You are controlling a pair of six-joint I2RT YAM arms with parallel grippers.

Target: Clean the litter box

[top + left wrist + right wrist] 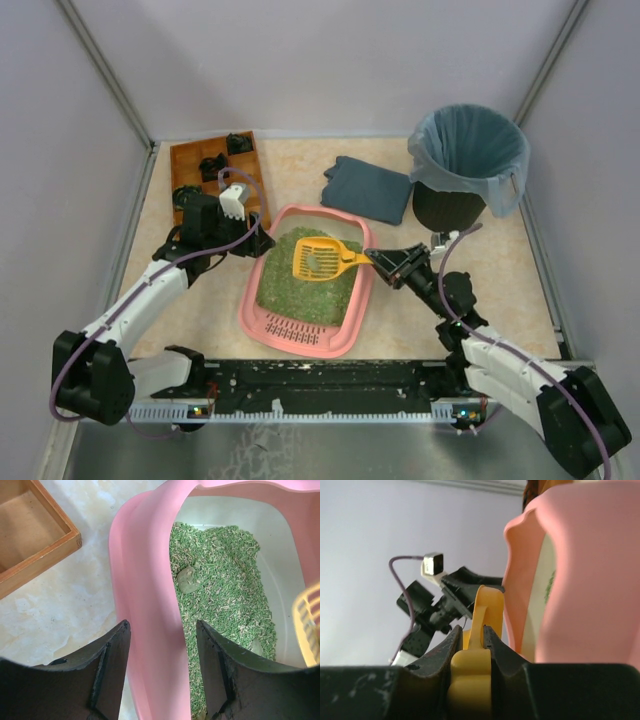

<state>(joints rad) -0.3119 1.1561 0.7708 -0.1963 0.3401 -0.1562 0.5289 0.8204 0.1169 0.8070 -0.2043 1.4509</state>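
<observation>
We see the right claw point(470, 640) squeezed tight on the handle of a yellow scoop point(322, 259); the scoop sits over the green litter point(220, 580); the left claw point(162, 645) is half open around the pink litter box point(305, 335) rim; the box lies mid desk point(480, 270), between both arms.

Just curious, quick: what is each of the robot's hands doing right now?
Left gripper: fingers astride the litter box wall; a grip cannot be told.
Right gripper: shut on the yellow scoop.
</observation>
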